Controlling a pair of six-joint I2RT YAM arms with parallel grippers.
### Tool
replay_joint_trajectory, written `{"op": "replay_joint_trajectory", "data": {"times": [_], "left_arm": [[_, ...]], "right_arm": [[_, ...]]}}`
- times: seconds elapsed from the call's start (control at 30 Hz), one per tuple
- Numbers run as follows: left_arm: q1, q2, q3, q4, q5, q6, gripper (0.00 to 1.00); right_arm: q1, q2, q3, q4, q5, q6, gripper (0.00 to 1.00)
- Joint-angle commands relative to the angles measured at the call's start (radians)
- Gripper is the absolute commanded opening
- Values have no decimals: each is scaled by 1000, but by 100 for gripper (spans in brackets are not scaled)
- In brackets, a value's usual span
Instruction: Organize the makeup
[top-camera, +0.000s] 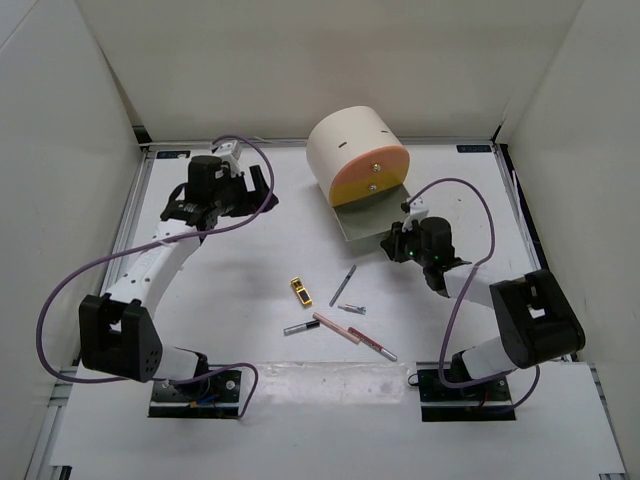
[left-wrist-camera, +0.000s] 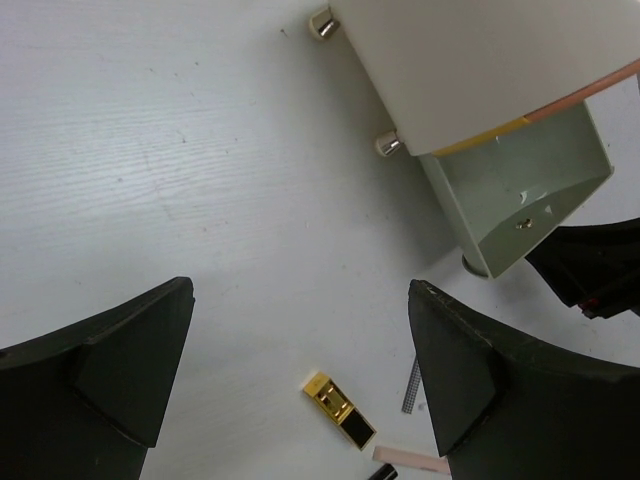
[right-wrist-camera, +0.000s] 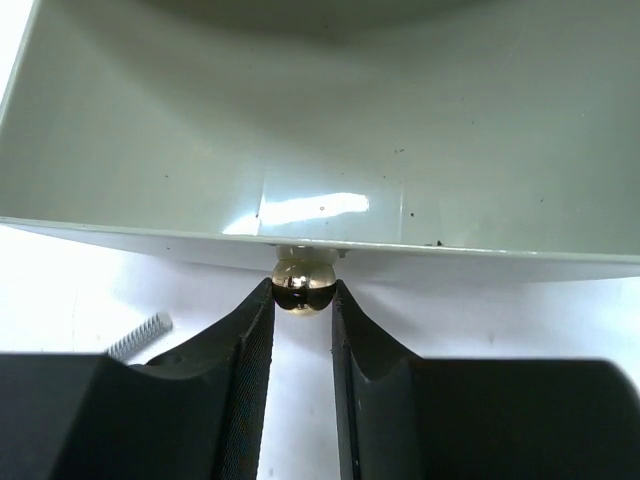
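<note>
Far centre on the counter (top-camera: 240, 260), the cream box (top-camera: 352, 150) stands with its drawer (top-camera: 362, 222) out. My left hand (left-wrist-camera: 300, 340) hangs spread, far left. My right hand (right-wrist-camera: 303, 310) is loosely around the drawer's knob (right-wrist-camera: 303, 283). The makeup, gold lipstick (top-camera: 301, 291) and pencils (top-camera: 355, 338), lies loose near centre. A skewed pull could slip off the knob or drag the box.

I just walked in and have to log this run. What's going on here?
Two robot arms are organizing makeup. The right gripper is loosely around the knob of the drawer at the bottom of the box. The drawer stands pulled out and looks empty. The left gripper hangs open over the table, left of the box, holding nothing. The lipstick and pencils lie loose on the table, not yet put away.
</note>
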Motion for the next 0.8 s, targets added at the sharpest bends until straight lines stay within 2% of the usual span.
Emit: {"op": "replay_joint_trajectory", "data": {"times": [0.0, 0.03, 0.07, 0.1, 0.13, 0.17, 0.33, 0.43, 0.47, 0.6, 0.63, 0.7, 0.77], "left_arm": [[-38, -61, -12, -55, -51, -2, 99], [-43, -58, -12, -61, -54, -5, 98], [-48, -61, -10, -68, -54, -5, 98], [-55, -61, -9, -74, -60, -8, 98], [-60, -61, -9, -68, -66, -11, 98], [-62, -58, -9, -74, -63, -12, 98], [-74, -61, 23, -162, -115, -20, 98], [-75, -97, 10, -245, -158, -26, 98], [-78, -113, -4, -258, -164, -32, 98], [-78, -183, -107, -313, -186, -97, 98], [-80, -211, -148, -331, -189, -113, 98], [-85, -242, -182, -350, -189, -149, 98], [-97, -291, -228, -368, -183, -169, 98]], "right_arm": [[5, -54, -31, -49, 30, 13, 21], [5, -68, -43, -41, 18, 12, 28], [5, -62, -45, -36, 15, 16, 41], [5, -60, -42, -38, 12, 12, 74], [5, -54, -21, -53, 7, 0, 91], [11, -57, -4, -81, -1, -12, 99], [63, -127, 72, -297, 38, -25, 99], [133, -223, 104, -498, 59, -22, 99], [188, -262, 113, -600, 46, -31, 99], [357, -293, 157, -809, 87, -49, 96], [385, -287, 168, -846, 108, -40, 84], [471, -275, 180, -923, 195, 2, 76], [538, -287, 176, -932, 181, 36, 62]]}}
